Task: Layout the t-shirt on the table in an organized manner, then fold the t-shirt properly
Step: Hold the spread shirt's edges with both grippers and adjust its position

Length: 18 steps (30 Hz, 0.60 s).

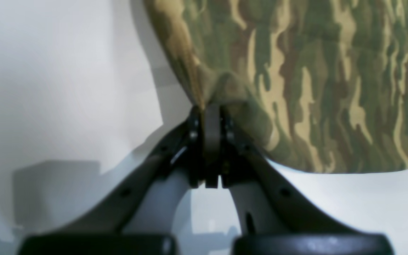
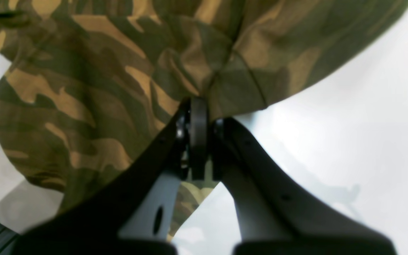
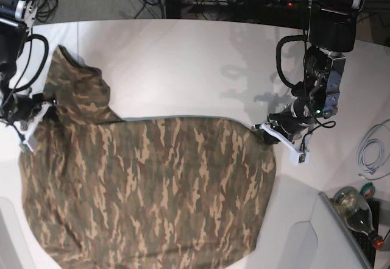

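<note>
left gripper [image 3: 263, 130] clamped on the shirt [image 3: 152, 190] edge, right gripper [image 3: 47, 105] pinching a bunched corner. cloth stretched between them, sagging toward the near table [image 3: 183, 68] edge. loads of bare white beyond both grippers, far side wide open. bottle [image 3: 356, 211] and cable [image 3: 372, 153] just outside the left one.

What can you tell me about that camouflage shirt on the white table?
The soft cloth t-shirt in olive, brown and tan camouflage lies spread over the large smooth white table, mostly flat with light wrinkles, its near edge running out of view. One part rises in a bunched peak at the base view's left. The black left gripper is shut on a corner of it, and the black right gripper is shut on gathered fabric at the opposite side. No collar or print shows.
</note>
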Motion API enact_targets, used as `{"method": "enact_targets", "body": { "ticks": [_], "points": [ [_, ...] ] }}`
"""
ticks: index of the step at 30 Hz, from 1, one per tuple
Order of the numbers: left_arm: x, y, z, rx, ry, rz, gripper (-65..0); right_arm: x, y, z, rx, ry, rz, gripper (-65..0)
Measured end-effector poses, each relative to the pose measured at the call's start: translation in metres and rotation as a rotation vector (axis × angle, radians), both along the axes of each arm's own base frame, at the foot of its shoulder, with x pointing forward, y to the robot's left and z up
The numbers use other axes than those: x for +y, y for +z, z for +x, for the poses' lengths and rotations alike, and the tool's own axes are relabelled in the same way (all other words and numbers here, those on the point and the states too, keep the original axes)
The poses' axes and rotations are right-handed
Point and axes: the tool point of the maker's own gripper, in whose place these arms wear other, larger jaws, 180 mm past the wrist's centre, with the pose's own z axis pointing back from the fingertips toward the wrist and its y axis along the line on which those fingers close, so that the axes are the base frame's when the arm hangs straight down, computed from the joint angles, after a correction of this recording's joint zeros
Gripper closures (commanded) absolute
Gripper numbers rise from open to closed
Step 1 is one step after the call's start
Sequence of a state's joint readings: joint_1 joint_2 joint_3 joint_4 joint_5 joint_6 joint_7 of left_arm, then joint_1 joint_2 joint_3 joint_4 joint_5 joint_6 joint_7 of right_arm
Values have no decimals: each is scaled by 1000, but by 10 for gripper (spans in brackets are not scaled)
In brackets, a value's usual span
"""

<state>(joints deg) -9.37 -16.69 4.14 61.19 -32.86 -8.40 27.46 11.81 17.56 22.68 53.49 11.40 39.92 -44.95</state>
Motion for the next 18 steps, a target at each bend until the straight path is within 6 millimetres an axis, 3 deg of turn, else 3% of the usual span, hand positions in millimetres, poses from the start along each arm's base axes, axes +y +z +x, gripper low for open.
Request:
{"method": "enact_targets", "body": {
  "ticks": [3,5,8,10,12,13,18],
  "points": [
    [4,1,-1,-2,-3,7,0,-6,-6,-5,21,-90,-19,-105],
    [8,-1,-4,8,1,17,0,-15,-5,-9,18,-142,-52,-230],
    [9,-3,-6,16,-1,18,0,-38,15,-15,-59,-240,-108,-396],
    [9,-3,-6,14,1,18,0,-47,35,-17,-127,-279,-146,-414],
    [8,-3,-8,10,5,8,0,-44,52,-21,-183,-270,-173,-404],
    [9,-3,-11,10,5,9,-26,-37,58,-23,-209,-258,-175,-404],
    [13,-9,-29,30,-2,26,-374,-7,56,-53,-188,-221,-167,-404]
  ]
}}
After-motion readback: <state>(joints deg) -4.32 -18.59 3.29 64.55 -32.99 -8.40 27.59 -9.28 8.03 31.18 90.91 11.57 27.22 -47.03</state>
